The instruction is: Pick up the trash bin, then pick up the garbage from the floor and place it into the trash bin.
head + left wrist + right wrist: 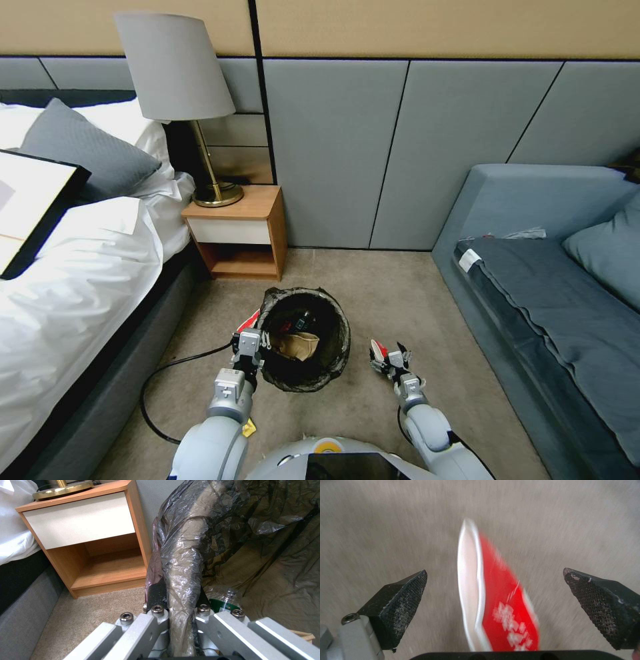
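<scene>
Bed (pixel 80 280) on the left, sofa (pixel 533 267) on the right, open carpet between. Trash bin (pixel 305 339) is gripped at its rim by the left gripper (pixel 178 605), some litter already inside. Right gripper (pixel 493 605) has jaws wide open around a red-and-white wrapper (pixel 500 600), so I'd say midway.

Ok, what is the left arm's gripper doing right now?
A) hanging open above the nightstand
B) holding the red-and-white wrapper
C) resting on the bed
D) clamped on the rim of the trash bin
D: the left gripper has its jaws closed over the bag-covered rim of the trash bin, while the red-and-white wrapper sits between the right gripper's open jaws.
</scene>
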